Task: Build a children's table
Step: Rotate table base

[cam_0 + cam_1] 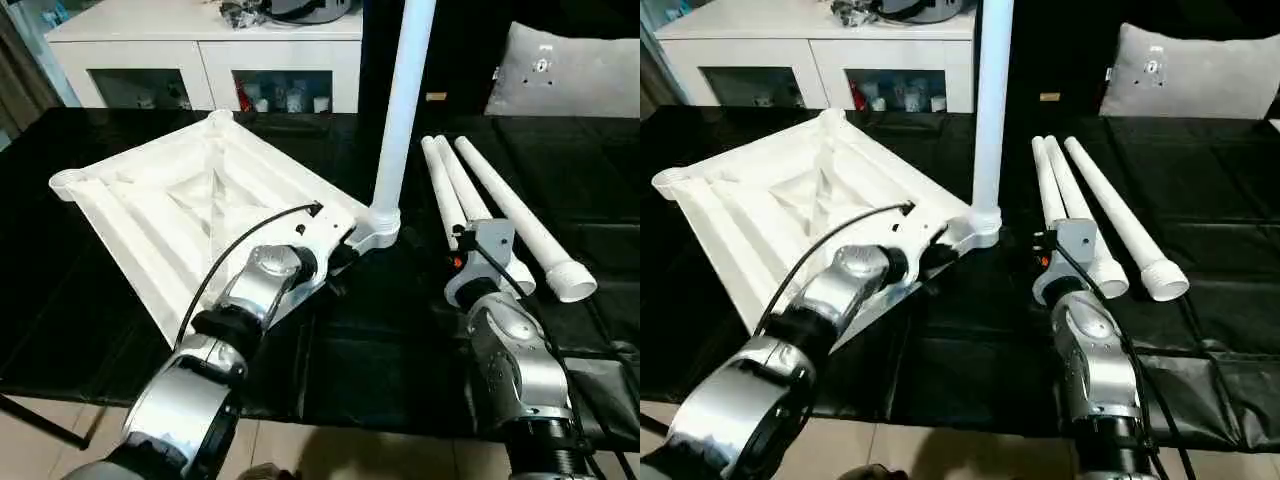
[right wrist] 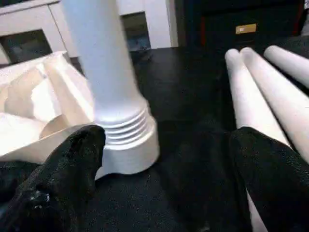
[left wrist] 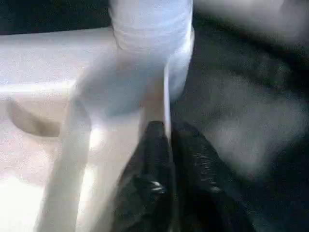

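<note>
The tabletop (image 1: pixel 190 205) lies upside down on my black counter (image 1: pixel 380 340), ribbed underside up, filling the stretch from about nine to eleven o'clock ahead of me. One leg (image 1: pixel 405 90) stands upright in the corner socket (image 1: pixel 378 228) nearest the middle of the counter, at roughly twelve o'clock, and rises out past the top of my head view. In my right wrist view the threaded rings at that leg's foot sit just above the socket's rim.

My left pincer (image 1: pixel 340 262) is at that same corner, fingers (image 3: pixel 157 159) pressed nearly together, with a thin white edge of the tabletop running up between their tips; I cannot tell whether they truly nip it.

My right pincer (image 2: pixel 169 179) is spread wide, holding nothing, its two fingers (image 2: pixel 72 164) straddling bare black counter just beside the socket, the standing leg directly ahead.

Three more legs (image 1: pixel 500 205) lie side by side on the counter at about one to two o'clock, flared ends toward me, just beside my right wrist.

Beyond, at eleven o'clock, stands a white cabinet (image 1: pixel 200 45); at one o'clock, a grey cushion (image 1: pixel 570 70).
</note>
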